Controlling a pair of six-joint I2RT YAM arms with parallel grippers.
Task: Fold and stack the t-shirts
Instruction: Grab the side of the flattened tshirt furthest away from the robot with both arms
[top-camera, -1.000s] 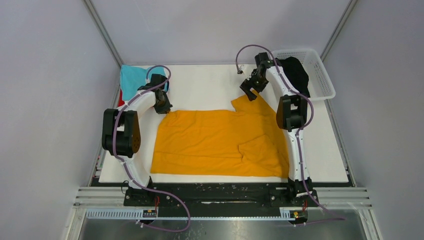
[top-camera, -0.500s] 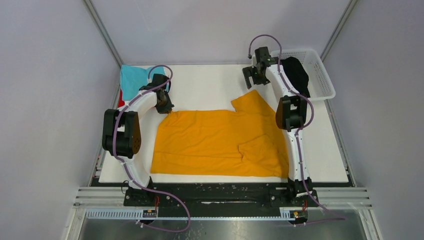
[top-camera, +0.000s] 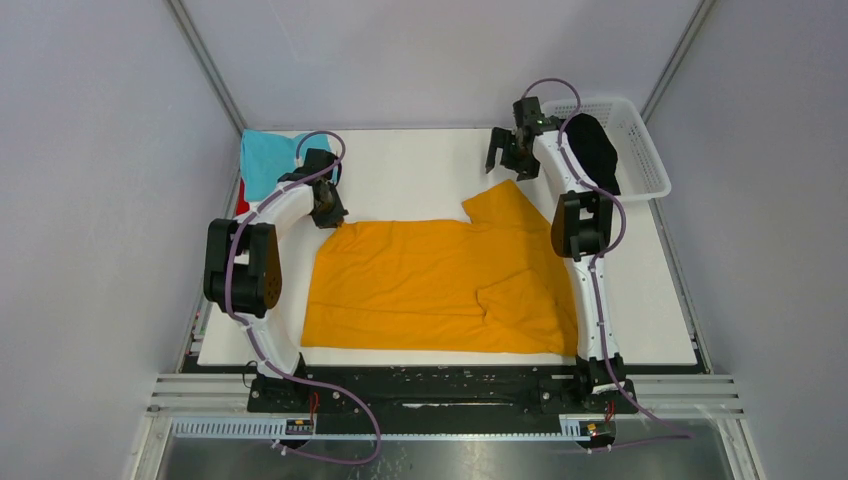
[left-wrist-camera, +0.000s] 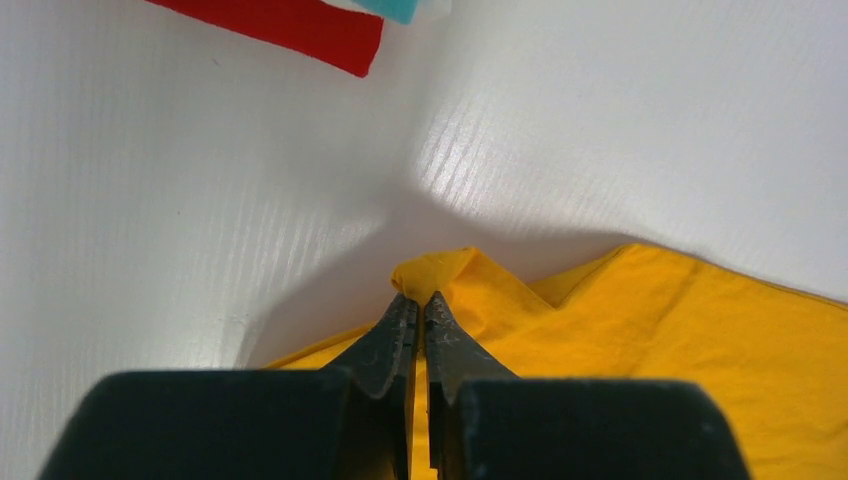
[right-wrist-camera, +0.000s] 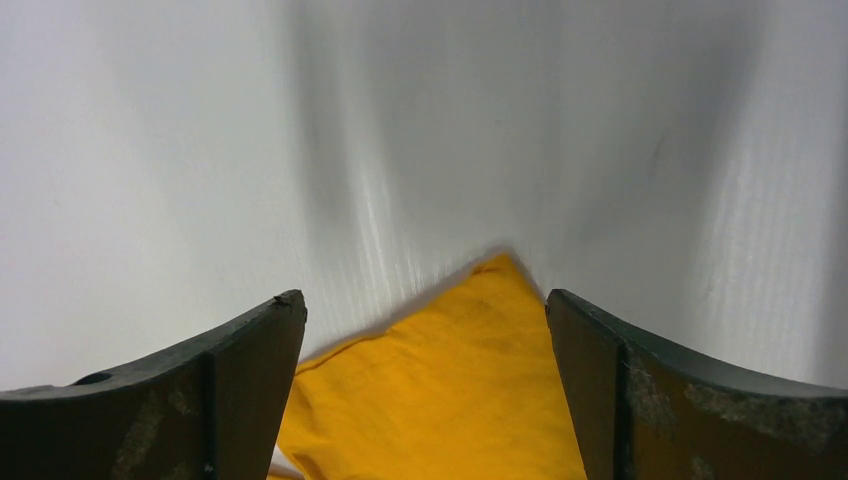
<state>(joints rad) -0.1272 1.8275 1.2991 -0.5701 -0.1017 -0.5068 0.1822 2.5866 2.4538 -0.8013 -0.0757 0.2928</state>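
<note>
Left pincer (left-wrist-camera: 420, 308) is pinched shut on the far-left corner of the orange t-shirt (top-camera: 430, 285), probably anchoring it for a smoothing pull. Right pincer (right-wrist-camera: 425, 310) hangs spread above the sleeve (right-wrist-camera: 440, 400) near the tabletop's (top-camera: 420, 165) far edge. The shirt lies mid-tabletop with its long axis left to right and that sleeve pointing at the far edge.

Drew the right gripper (top-camera: 505, 165) back from the sleeve tip (top-camera: 510, 190) of the mustard-orange t-shirt (top-camera: 430, 285), toward the far edge of the surface (top-camera: 420, 165) and nearer the basket (top-camera: 640, 150). Left that sleeve tip uncovered, lying flat. Swung the cable loop (top-camera: 550, 85) above the wrist rightward with it.
</note>
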